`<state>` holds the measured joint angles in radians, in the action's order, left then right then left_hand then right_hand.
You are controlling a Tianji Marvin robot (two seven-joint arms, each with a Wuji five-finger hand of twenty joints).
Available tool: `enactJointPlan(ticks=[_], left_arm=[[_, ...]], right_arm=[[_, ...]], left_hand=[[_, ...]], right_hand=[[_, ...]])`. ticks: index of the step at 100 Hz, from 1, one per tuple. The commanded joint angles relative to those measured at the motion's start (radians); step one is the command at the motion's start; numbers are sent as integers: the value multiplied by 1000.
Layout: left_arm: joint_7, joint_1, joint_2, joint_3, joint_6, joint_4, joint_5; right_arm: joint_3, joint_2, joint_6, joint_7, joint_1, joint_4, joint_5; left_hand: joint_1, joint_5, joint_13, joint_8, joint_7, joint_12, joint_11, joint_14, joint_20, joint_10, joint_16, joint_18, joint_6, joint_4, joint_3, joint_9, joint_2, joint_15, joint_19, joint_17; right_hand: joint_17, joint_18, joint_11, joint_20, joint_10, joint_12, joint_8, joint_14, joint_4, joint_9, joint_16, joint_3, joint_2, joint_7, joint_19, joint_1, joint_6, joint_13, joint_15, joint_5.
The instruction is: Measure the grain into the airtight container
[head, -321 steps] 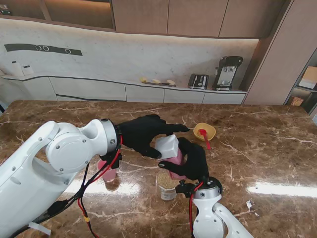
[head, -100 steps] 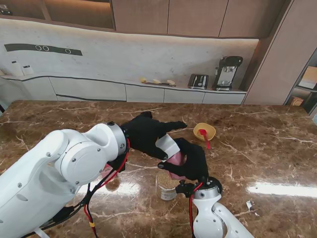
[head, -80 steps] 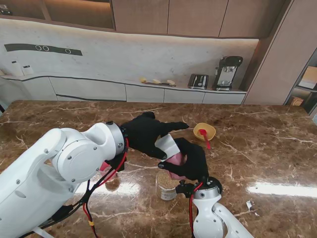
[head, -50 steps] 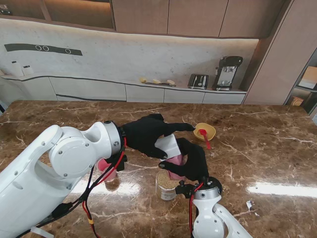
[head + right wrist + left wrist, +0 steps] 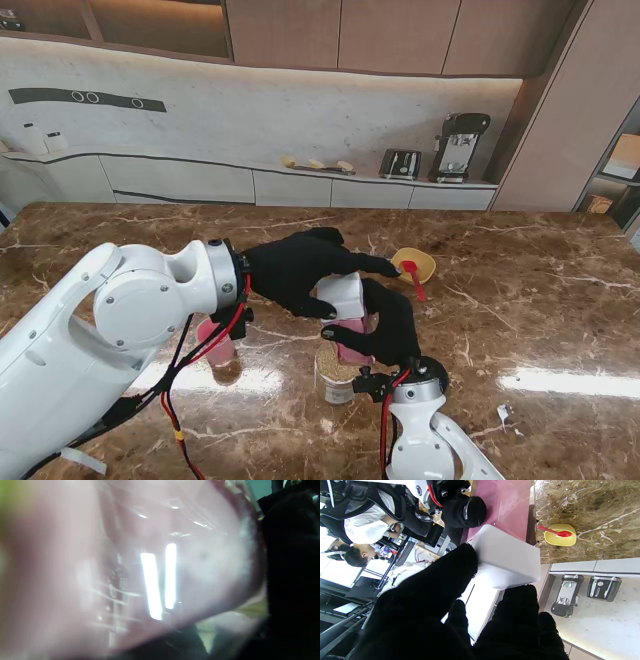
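The pink translucent plastic airtight container (image 5: 352, 338) is held off the brown marble table (image 5: 520, 300) by the black-gloved right hand (image 5: 390, 325), whose fingers are wrapped round its body. Its white square lid (image 5: 343, 295) is pinched at the edges by the black-gloved left hand (image 5: 295, 270), reached in from the left. The container is judged light, stiff and slippery; a grip on its flat sides seems best. A paper cup of grain (image 5: 336, 372) stands just nearer.

Two black-gloved hands, left hand (image 5: 295, 275) and right hand (image 5: 388, 325), one pink container (image 5: 352, 340) with one white lid (image 5: 343, 296), one grain cup (image 5: 335, 372), one pink cup (image 5: 217, 345), one yellow bowl (image 5: 413, 265), one red spoon (image 5: 413, 277), one marble table (image 5: 540, 300)
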<state>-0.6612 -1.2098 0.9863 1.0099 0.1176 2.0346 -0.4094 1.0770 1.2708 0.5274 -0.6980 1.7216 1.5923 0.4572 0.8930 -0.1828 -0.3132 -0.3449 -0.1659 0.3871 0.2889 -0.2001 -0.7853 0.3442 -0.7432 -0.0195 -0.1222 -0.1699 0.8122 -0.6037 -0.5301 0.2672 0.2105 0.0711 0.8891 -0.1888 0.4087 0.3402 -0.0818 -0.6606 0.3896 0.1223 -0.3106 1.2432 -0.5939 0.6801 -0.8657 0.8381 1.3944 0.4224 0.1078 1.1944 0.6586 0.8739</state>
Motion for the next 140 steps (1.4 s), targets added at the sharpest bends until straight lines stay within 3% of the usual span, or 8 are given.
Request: enactJointPlan(ticks=[1,62,75,85,102,120,134,140], left_arm=[[-2,-6,1,-14,19,3,9],[14,25,4,-67,38,-16,10],[-3,19,1,-52,12,-5,27],[-9,7,1,-32,-2,4,34],[19,-31,7,16,-5,14,30],[68,-88,17,82,-27,34,15],[84,-143,20,139,-47,61,-10],[98,-177,22,166,-51,71,-25]], right_arm=[[-1,7,-3,19,3,3,-9],[1,6,-2,29,2,0,-19],[0,7,-3,24,1,-2,-18],[-1,8,-3,21,-1,-5,-16],[-5,8,-5,18,-4,-9,-13],[-8,8,-10,17,-6,-13,-12],[2,9,-13,13,-9,-18,-13],[9,9,-14,15,-10,-22,-18]], left_hand=[[174,25,6,39,-53,6,111,220,-35,-586,11,42,-39,89,181,-154,76,-7,23,9],[181,2,18,84,-156,-21,82,218,-35,-563,5,43,-59,86,157,-162,100,-1,8,8],[41,-20,60,132,-134,-61,8,213,76,-494,82,34,-62,82,119,0,55,-63,-54,-7],[-123,14,125,149,-99,-95,-30,203,234,-437,162,4,-50,70,-7,216,27,-112,-103,-17],[-331,18,193,116,-75,-98,-57,168,303,-411,205,-37,-17,70,-256,394,19,-150,-117,-14],[-317,-17,208,88,-20,-102,-120,162,322,-400,260,-42,15,119,-592,418,148,-166,-110,-12],[-313,-37,201,87,-10,-107,-132,177,317,-394,291,-20,37,138,-659,421,217,-184,-106,-13],[-292,-42,195,84,-4,-106,-128,173,290,-398,300,-47,37,145,-700,420,234,-178,-83,-5]], right_hand=[[17,43,101,4,126,-39,27,-94,55,72,-39,422,171,138,30,315,-372,83,111,88],[15,44,96,3,129,-35,25,-95,54,69,-36,424,169,136,28,313,-373,79,103,85],[13,43,96,3,128,-35,25,-96,54,69,-36,424,169,136,27,314,-375,79,102,85],[12,44,96,3,129,-36,26,-96,54,69,-36,423,170,136,26,314,-374,79,102,86],[12,44,97,3,130,-38,26,-96,54,68,-36,423,169,137,26,315,-377,79,102,86],[12,44,97,3,131,-38,26,-96,54,69,-36,424,169,137,26,314,-379,79,102,87],[9,45,96,2,133,-38,26,-97,54,68,-36,424,170,136,24,313,-379,75,101,85],[1,45,94,1,135,-38,26,-99,54,65,-35,424,172,136,20,313,-379,69,97,85]])
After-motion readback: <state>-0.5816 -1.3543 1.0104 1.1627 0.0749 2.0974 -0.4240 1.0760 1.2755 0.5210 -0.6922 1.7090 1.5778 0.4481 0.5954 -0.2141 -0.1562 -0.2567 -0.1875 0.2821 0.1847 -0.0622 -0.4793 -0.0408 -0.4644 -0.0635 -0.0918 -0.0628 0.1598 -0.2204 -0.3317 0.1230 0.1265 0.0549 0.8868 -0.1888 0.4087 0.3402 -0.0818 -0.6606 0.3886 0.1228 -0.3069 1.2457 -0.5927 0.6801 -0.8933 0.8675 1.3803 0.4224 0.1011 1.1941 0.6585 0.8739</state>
